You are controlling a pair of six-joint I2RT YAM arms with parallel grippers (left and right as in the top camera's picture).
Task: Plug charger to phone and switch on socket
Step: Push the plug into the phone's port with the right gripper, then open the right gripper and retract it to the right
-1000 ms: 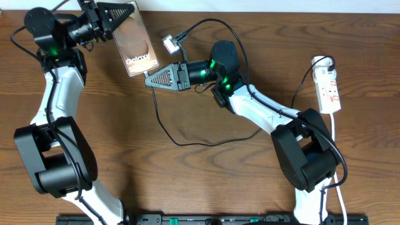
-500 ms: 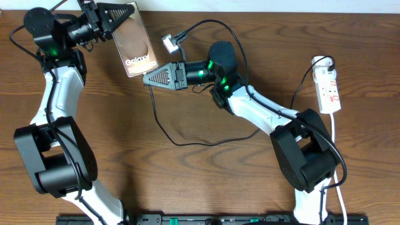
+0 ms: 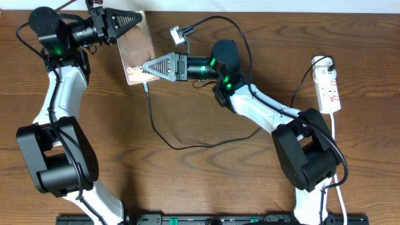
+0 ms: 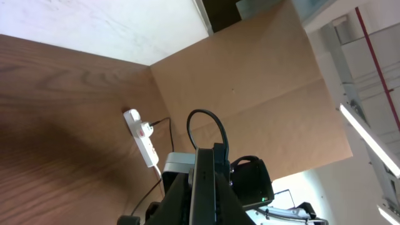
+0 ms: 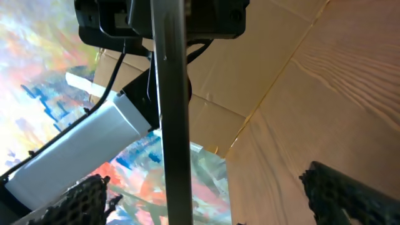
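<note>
Left end effector (image 3: 134, 19), shut on the top edge of the stiff, slippery phone (image 3: 139, 53), is being held over the table (image 3: 206, 187) while the right end effector (image 3: 149, 67), wide open and empty, is being held beside the rigid plug of the limp charger (image 3: 181, 145), its likeliest grip point.

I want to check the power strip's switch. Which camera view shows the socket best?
Overhead: the socket lies face-up at the right, seen whole from above. The left wrist view shows it small, far off and at an angle. The right wrist view does not show it.
</note>
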